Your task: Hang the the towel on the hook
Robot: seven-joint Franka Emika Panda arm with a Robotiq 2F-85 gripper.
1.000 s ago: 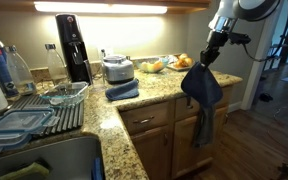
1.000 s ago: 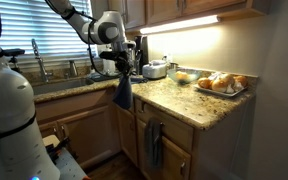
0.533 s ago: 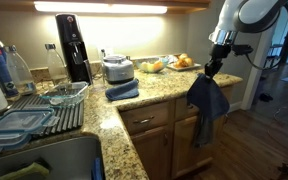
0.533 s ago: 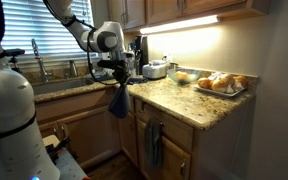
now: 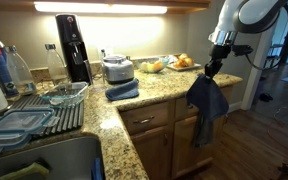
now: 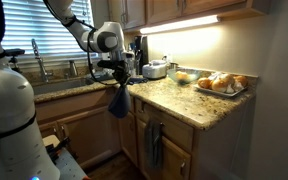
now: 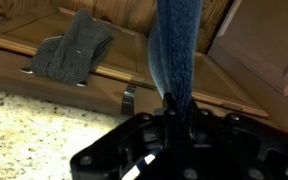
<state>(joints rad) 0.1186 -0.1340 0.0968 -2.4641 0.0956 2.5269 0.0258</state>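
Note:
The slate-blue towel hangs in the air in front of the counter's edge, pinched at its top by my gripper. It also shows in an exterior view below the gripper. In the wrist view the towel runs from the shut jaws towards the wooden cabinet fronts. A small metal hook sits on the cabinet front beside the towel and is bare.
A grey towel hangs on the cabinet front, also seen in an exterior view. A folded blue towel lies on the granite counter. Fruit bowls, a toaster, a dish rack and a sink are around.
A second ago the gripper moved the towel a little outward from the counter and lower. Over the last half second the gripper and towel have moved only very slightly.

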